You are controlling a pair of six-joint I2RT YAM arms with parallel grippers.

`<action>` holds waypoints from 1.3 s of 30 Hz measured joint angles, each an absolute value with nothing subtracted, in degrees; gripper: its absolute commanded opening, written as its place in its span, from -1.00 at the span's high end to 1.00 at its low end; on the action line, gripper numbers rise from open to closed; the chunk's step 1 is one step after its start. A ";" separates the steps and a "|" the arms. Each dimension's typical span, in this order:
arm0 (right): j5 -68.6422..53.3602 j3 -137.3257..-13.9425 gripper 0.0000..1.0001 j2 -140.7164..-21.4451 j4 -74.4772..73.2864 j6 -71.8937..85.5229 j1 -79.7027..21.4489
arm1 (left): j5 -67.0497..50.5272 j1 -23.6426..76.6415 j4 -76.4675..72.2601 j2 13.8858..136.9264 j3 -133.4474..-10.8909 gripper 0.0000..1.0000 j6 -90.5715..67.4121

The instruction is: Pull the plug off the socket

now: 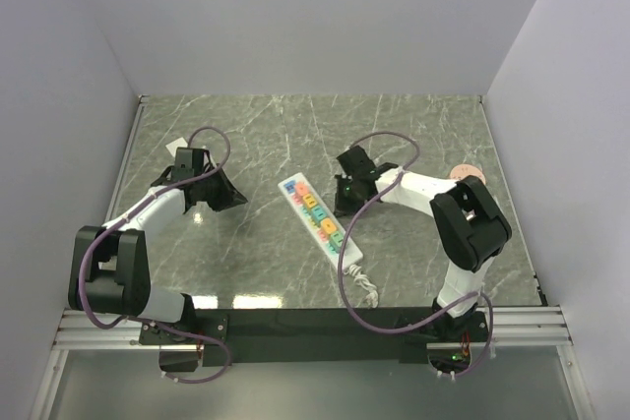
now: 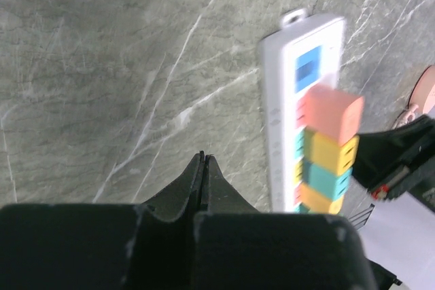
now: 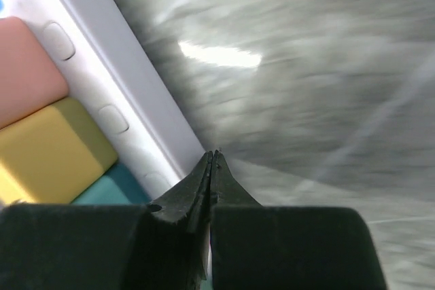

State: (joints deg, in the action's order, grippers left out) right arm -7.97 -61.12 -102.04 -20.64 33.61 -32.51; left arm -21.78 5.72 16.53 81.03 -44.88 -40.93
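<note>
Fingers (image 2: 183,183) of left gripper (image 2: 204,159) and right gripper (image 3: 212,155) are clenched empty, the right set just beside the socket (image 3: 88,66), likely for bracing.

left arm (image 1: 148,209): bent, reaching far-right from its base | left gripper (image 1: 239,202): jaws pressed together, empty | right arm (image 1: 423,187): elbow right, forearm stretching left | right gripper (image 1: 342,208): jaws pressed together, empty, tips low

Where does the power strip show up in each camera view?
Top external: power strip at centre, lying diagonally.
Left wrist: power strip right of centre, running top to bottom.
Right wrist: power strip at the left edge, slanting, close up.
Shared landmark: the yellow block plugged into it.
</note>
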 measured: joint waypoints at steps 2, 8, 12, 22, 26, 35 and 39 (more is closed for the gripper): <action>-8.78 -62.17 1.00 -102.13 -21.21 34.39 -34.50 | -21.80 5.89 16.36 81.03 -44.88 0.99 -41.36; -9.52 -63.29 1.00 -102.13 -22.83 37.30 -37.43 | -20.71 9.76 17.02 81.08 -46.59 0.38 -43.72; -7.46 -63.61 0.13 -102.13 -25.52 38.35 -37.34 | -17.06 15.51 19.33 81.19 -51.81 -0.21 -47.31; -2.22 -64.23 -0.10 -100.60 -30.11 39.11 -37.34 | -5.98 26.24 28.01 89.71 -63.88 -0.29 -59.48; -0.60 -64.23 -0.10 -98.35 -31.14 39.20 -37.34 | -2.98 27.86 33.23 97.67 -67.94 -0.27 -62.30; 0.56 -64.07 -0.02 -95.66 -31.33 39.11 -37.34 | -0.91 29.15 38.15 99.70 -71.57 0.18 -64.34; 0.25 -63.26 0.02 -95.44 -31.24 38.94 -37.34 | -2.70 29.17 38.00 101.97 -74.30 0.58 -63.46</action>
State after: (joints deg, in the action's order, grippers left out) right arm 0.25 -63.26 -95.44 -31.24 38.94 -37.34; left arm -2.70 29.17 38.00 101.97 -74.30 -63.46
